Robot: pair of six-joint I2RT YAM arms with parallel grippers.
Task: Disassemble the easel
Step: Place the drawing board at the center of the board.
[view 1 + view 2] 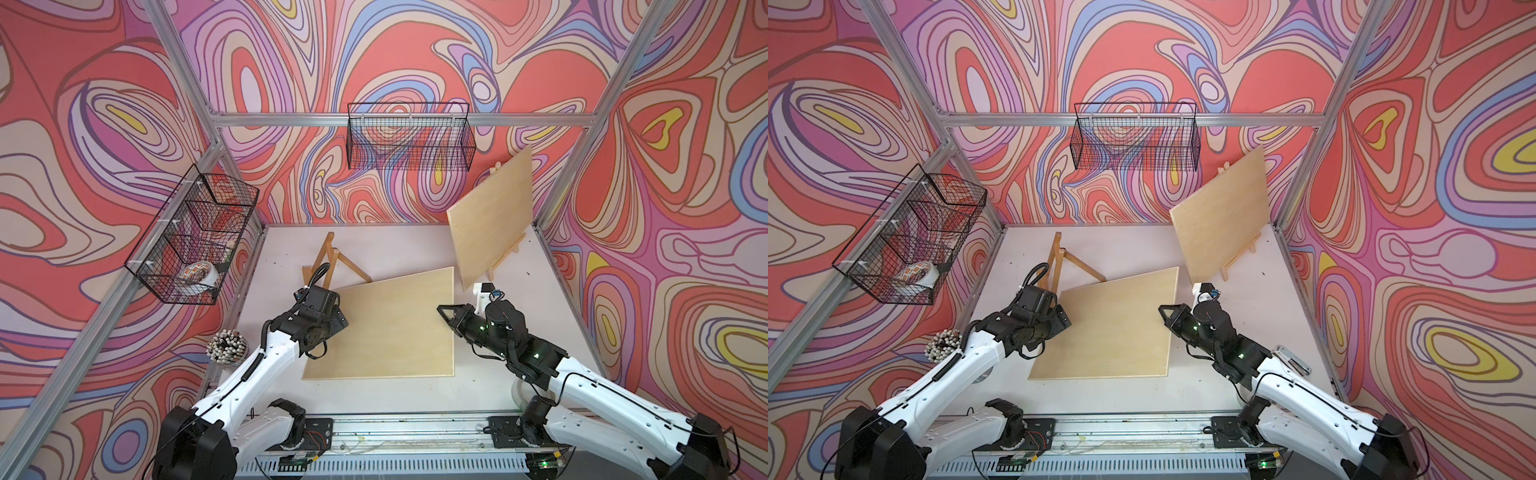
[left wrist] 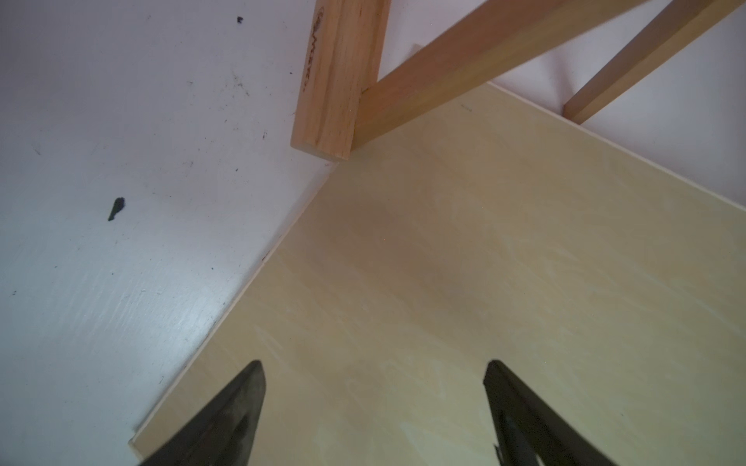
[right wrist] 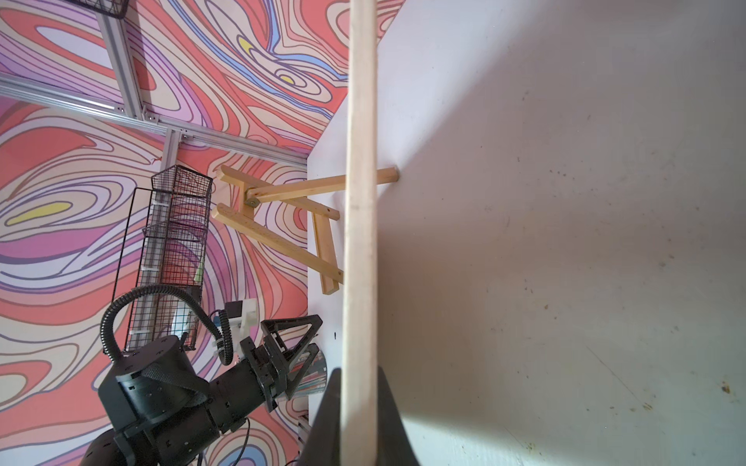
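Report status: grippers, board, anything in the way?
Left gripper open over board corner. Right gripper shut on board edge. Easel frame close against board's far corner.

Left arm [image 1: 278, 353] and right arm [image 1: 602, 395]: white shells, small dark screws, black joints, thin black cables along the shells. Black ribbed cable [image 1: 316, 272] at left wrist. Green lights [image 1: 482, 328] on right arm. Left gripper [image 2: 373, 375], right gripper [image 1: 441, 309]: black pointed fingers.
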